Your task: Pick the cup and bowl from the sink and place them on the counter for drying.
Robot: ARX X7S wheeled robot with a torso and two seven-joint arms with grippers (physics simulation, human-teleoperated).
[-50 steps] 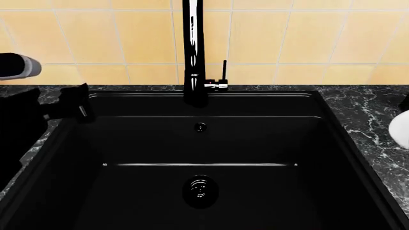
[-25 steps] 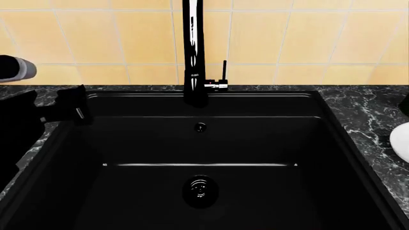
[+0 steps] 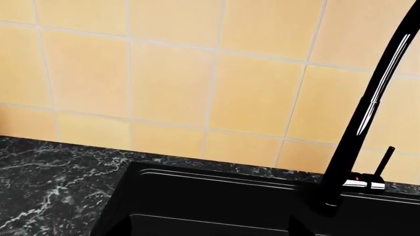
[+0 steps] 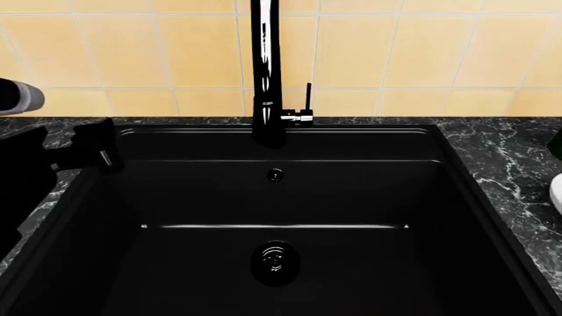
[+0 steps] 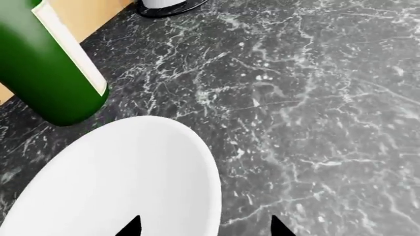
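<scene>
The shiny round white bowl (image 5: 125,182) sits on the dark stone counter with white veins (image 5: 315,98), and my right gripper (image 5: 203,227) straddles its rim, fingers apart. A green bottle (image 5: 46,69) stands at ten o'clock. I cannot tell if my left gripper (image 4: 92,148) is open.

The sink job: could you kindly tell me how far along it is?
The sink looks empty. The bowl is at the counter beside a green bottle, its rim within the right gripper; whether it is released is unclear. The cup is not in view, so its placing cannot be confirmed.
</scene>
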